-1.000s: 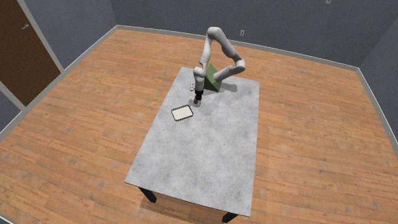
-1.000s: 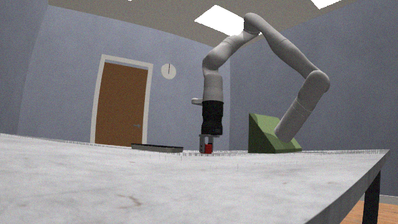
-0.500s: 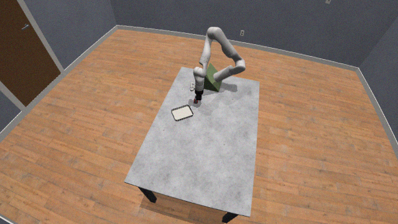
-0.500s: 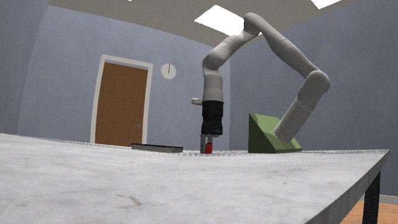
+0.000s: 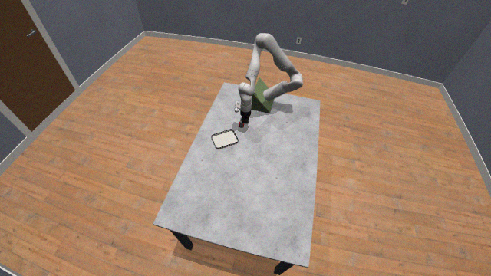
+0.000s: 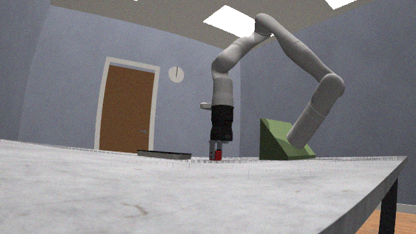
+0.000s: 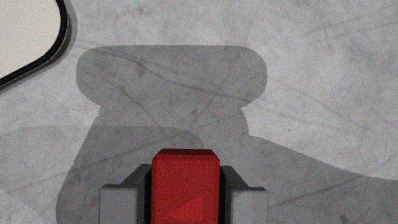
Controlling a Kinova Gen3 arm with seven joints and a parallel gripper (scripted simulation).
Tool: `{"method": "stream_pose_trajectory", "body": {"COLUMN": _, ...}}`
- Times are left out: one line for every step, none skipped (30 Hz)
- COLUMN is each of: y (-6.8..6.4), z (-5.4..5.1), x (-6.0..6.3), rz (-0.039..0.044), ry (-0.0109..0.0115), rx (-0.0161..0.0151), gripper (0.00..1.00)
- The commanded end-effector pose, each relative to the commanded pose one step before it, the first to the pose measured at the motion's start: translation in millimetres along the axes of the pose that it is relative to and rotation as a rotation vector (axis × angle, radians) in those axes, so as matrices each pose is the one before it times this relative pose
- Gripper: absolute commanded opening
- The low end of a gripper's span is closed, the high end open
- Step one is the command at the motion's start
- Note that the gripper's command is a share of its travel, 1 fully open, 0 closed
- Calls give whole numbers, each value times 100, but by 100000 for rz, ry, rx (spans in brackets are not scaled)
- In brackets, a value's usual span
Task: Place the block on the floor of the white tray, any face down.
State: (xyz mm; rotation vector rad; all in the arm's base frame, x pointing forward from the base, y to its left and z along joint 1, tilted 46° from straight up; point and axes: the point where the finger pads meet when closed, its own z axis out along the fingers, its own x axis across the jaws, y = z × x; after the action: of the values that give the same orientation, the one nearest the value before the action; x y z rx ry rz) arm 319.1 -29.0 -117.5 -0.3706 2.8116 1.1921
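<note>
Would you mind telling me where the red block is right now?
The red block is clamped between the gripper fingers, low over the grey table, just beside the white tray toward the green wedge in the top view.

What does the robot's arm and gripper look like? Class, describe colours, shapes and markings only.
The arm is a chain of smooth, rounded, light grey tube segments with faint seam lines at the joints. A small pale bracket juts from the wrist. The gripper has a black, ribbed, boxy body and two flat grey fingers. No cables or markings show.
</note>
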Motion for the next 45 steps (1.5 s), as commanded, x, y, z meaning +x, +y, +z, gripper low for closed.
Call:
{"method": "stream_pose_trajectory", "body": {"y": -55, "z": -78, "x": -33, "rz": 14, "ry": -104, "rx": 171, "gripper": 0}}
{"method": "stream_pose_trajectory", "body": {"y": 0, "z": -1, "x": 0, "rz": 0, "ry": 0, "rx": 0, "gripper": 0}}
{"method": "stream_pose_trajectory", "body": {"y": 0, "z": -8, "x": 0, "rz": 0, "ry": 0, "rx": 0, "gripper": 0}}
{"method": "stream_pose_trajectory", "body": {"y": 0, "z": -21, "x": 0, "rz": 0, "ry": 0, "rx": 0, "gripper": 0}}
{"method": "stream_pose_trajectory", "body": {"y": 0, "z": -39, "x": 0, "rz": 0, "ry": 0, "rx": 0, "gripper": 0}}
{"method": "stream_pose_trajectory", "body": {"y": 0, "z": -60, "x": 0, "rz": 0, "ry": 0, "rx": 0, "gripper": 0}}
{"method": "stream_pose_trajectory", "body": {"y": 0, "z": -84, "x": 0, "rz": 0, "ry": 0, "rx": 0, "gripper": 0}}
{"method": "stream_pose_trajectory", "body": {"y": 0, "z": -110, "x": 0, "rz": 0, "ry": 0, "rx": 0, "gripper": 0}}
{"method": "stream_pose_trajectory", "body": {"y": 0, "z": -137, "x": 0, "rz": 0, "ry": 0, "rx": -1, "gripper": 0}}
{"method": "stream_pose_trajectory", "body": {"y": 0, "z": -163, "x": 0, "rz": 0, "ry": 0, "rx": 0, "gripper": 0}}
{"method": "stream_pose_trajectory", "body": {"y": 0, "z": -190, "x": 0, "rz": 0, "ry": 0, "rx": 0, "gripper": 0}}
{"method": "stream_pose_trajectory", "body": {"y": 1, "z": -214, "x": 0, "rz": 0, "ry": 0, "rx": -1, "gripper": 0}}
{"method": "stream_pose_trajectory", "body": {"y": -1, "z": -237, "x": 0, "rz": 0, "ry": 0, "rx": 1, "gripper": 0}}
{"method": "stream_pose_trajectory", "body": {"y": 1, "z": -258, "x": 0, "rz": 0, "ry": 0, "rx": -1, "gripper": 0}}
{"method": "stream_pose_trajectory", "body": {"y": 0, "z": 0, "x": 0, "rz": 0, "ry": 0, "rx": 0, "gripper": 0}}
{"method": "stream_pose_trajectory", "body": {"y": 0, "z": 0, "x": 0, "rz": 0, "ry": 0, "rx": 0, "gripper": 0}}
{"method": "stream_pose_trajectory", "body": {"y": -1, "z": -275, "x": 0, "rz": 0, "ry": 0, "rx": 1, "gripper": 0}}
{"method": "stream_pose_trajectory", "body": {"y": 0, "z": -290, "x": 0, "rz": 0, "ry": 0, "rx": 0, "gripper": 0}}
{"method": "stream_pose_trajectory", "body": {"y": 0, "z": -301, "x": 0, "rz": 0, "ry": 0, "rx": 0, "gripper": 0}}
{"method": "stream_pose_trajectory", "body": {"y": 0, "z": -308, "x": 0, "rz": 0, "ry": 0, "rx": 0, "gripper": 0}}
{"method": "stream_pose_trajectory", "body": {"y": 1, "z": -312, "x": 0, "rz": 0, "ry": 0, "rx": -1, "gripper": 0}}
{"method": "stream_pose_trajectory", "body": {"y": -1, "z": -311, "x": 0, "rz": 0, "ry": 0, "rx": 1, "gripper": 0}}
{"method": "stream_pose_trajectory", "body": {"y": 0, "z": -307, "x": 0, "rz": 0, "ry": 0, "rx": 0, "gripper": 0}}
{"method": "stream_pose_trajectory", "body": {"y": 0, "z": -300, "x": 0, "rz": 0, "ry": 0, "rx": 0, "gripper": 0}}
{"method": "stream_pose_trajectory", "body": {"y": 0, "z": -288, "x": 0, "rz": 0, "ry": 0, "rx": 0, "gripper": 0}}
{"method": "stream_pose_trajectory", "body": {"y": 1, "z": -274, "x": 0, "rz": -1, "ry": 0, "rx": -1, "gripper": 0}}
{"method": "stream_pose_trajectory", "body": {"y": -1, "z": -256, "x": 0, "rz": 1, "ry": 0, "rx": 1, "gripper": 0}}
{"method": "stream_pose_trajectory", "body": {"y": 1, "z": -235, "x": 0, "rz": -1, "ry": 0, "rx": -1, "gripper": 0}}
{"method": "stream_pose_trajectory", "body": {"y": -1, "z": -212, "x": 0, "rz": 1, "ry": 0, "rx": 1, "gripper": 0}}
{"method": "stream_pose_trajectory", "body": {"y": 0, "z": -188, "x": 0, "rz": 0, "ry": 0, "rx": 0, "gripper": 0}}
{"method": "stream_pose_trajectory", "body": {"y": 0, "z": -162, "x": 0, "rz": 0, "ry": 0, "rx": 0, "gripper": 0}}
{"method": "stream_pose_trajectory", "body": {"y": 0, "z": 0, "x": 0, "rz": 0, "ry": 0, "rx": 0, "gripper": 0}}
{"method": "stream_pose_trajectory", "body": {"y": 0, "z": 0, "x": 0, "rz": 0, "ry": 0, "rx": 0, "gripper": 0}}
{"method": "stream_pose_trajectory", "body": {"y": -1, "z": -135, "x": 0, "rz": 0, "ry": 0, "rx": 1, "gripper": 0}}
{"method": "stream_pose_trajectory", "body": {"y": 0, "z": -109, "x": 0, "rz": 0, "ry": 0, "rx": 0, "gripper": 0}}
{"method": "stream_pose_trajectory", "body": {"y": 0, "z": -83, "x": 0, "rz": 0, "ry": 0, "rx": 0, "gripper": 0}}
{"method": "stream_pose_trajectory", "body": {"y": 0, "z": -60, "x": 0, "rz": 0, "ry": 0, "rx": 0, "gripper": 0}}
{"method": "stream_pose_trajectory", "body": {"y": 0, "z": -38, "x": 0, "rz": 0, "ry": 0, "rx": 0, "gripper": 0}}
{"method": "stream_pose_trajectory", "body": {"y": 0, "z": -21, "x": 0, "rz": 0, "ry": 0, "rx": 0, "gripper": 0}}
{"method": "stream_pose_trajectory", "body": {"y": 0, "z": -8, "x": 0, "rz": 0, "ry": 0, "rx": 0, "gripper": 0}}
{"method": "stream_pose_trajectory", "body": {"y": 0, "z": -1, "x": 0, "rz": 0, "ry": 0, "rx": 0, "gripper": 0}}
{"method": "stream_pose_trajectory", "body": {"y": 0, "z": 0, "x": 0, "rz": 0, "ry": 0, "rx": 0, "gripper": 0}}
{"method": "stream_pose_trajectory", "body": {"y": 0, "z": 0, "x": 0, "rz": 0, "ry": 0, "rx": 0, "gripper": 0}}
{"method": "stream_pose_trajectory", "body": {"y": 0, "z": 0, "x": 0, "rz": 0, "ry": 0, "rx": 0, "gripper": 0}}
{"method": "stream_pose_trajectory", "body": {"y": 0, "z": 0, "x": 0, "rz": 0, "ry": 0, "rx": 0, "gripper": 0}}
